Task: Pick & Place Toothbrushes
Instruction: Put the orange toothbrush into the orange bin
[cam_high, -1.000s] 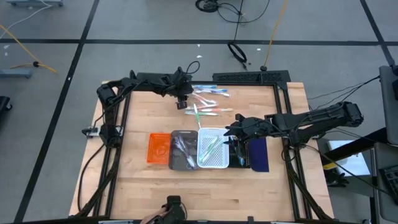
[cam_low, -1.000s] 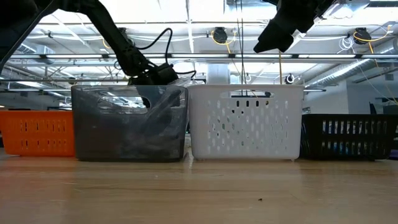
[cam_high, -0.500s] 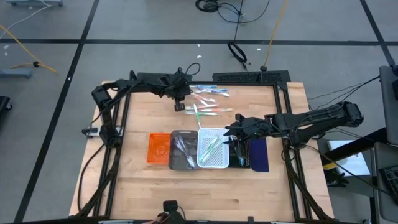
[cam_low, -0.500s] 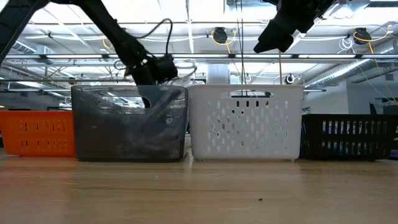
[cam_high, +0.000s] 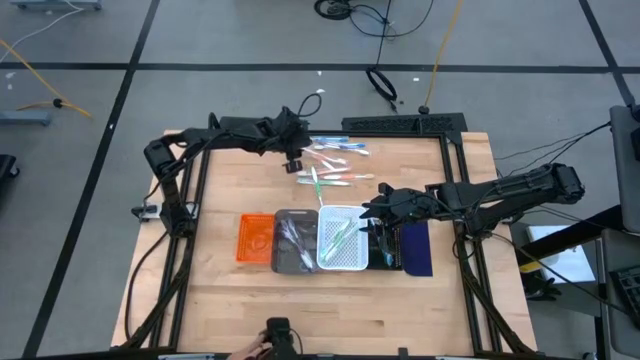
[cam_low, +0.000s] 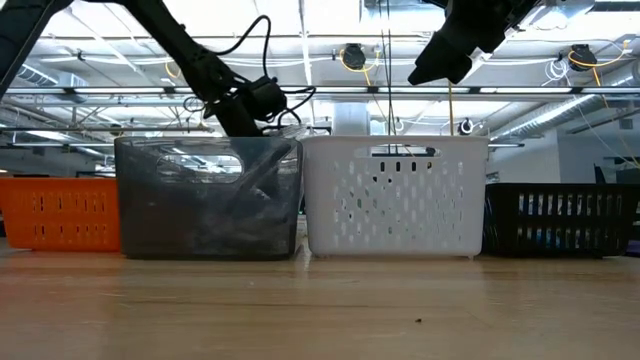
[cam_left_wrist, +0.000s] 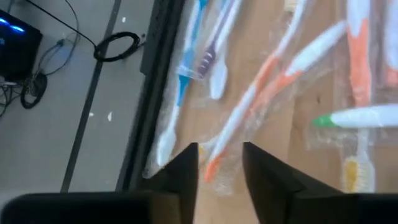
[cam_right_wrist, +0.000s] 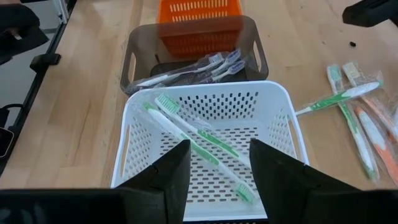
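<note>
My left gripper (cam_high: 293, 160) hovers narrowly parted and empty at the loose toothbrushes' (cam_high: 330, 165) left edge; they fan rightward across the table, nearest this arm. My right gripper (cam_high: 372, 212) waits, parted, over the white basket (cam_high: 340, 262).

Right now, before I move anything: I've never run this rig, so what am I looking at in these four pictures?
Two dark robot arms work at a wooden table. One camera looks straight down, one sits at table height, and one rides on each wrist. A row of trays stands mid-table: orange tray, grey tray, white tray, then dark ones. Loose toothbrushes lie at the far side. The left gripper hovers over them, fingers apart, holding nothing. The right gripper waits open by the white tray, which holds green toothbrushes.
</note>
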